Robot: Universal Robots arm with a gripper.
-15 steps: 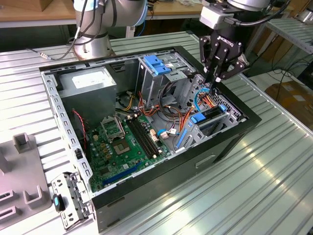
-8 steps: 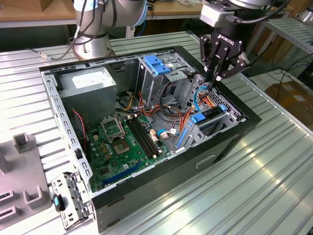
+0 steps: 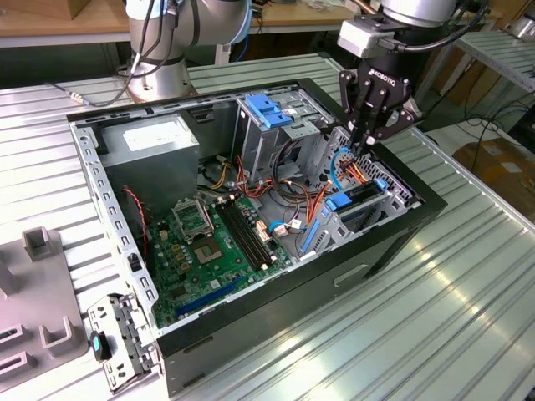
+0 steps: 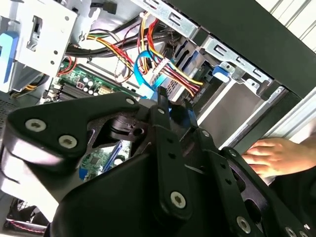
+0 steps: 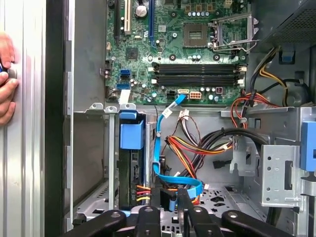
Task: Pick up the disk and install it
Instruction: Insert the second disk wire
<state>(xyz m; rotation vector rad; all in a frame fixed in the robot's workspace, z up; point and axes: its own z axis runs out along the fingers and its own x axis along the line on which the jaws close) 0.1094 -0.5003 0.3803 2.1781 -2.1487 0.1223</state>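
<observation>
Ribbed metal table (image 3: 468,317) bears the open computer case (image 3: 401,219); gripper (image 3: 369,138), fingers slightly apart, hangs over its drive cage

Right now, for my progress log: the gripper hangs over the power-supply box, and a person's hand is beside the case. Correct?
Wrong place: the exterior view shows the gripper over the drive bay with the blue cable, at the side of the case on that view's right. The hand is indeed beside the case.

disk (image 3: 361,200) in case (image 3: 418,219) bay; power supply (image 3: 159,142) at opposite corner.
</observation>
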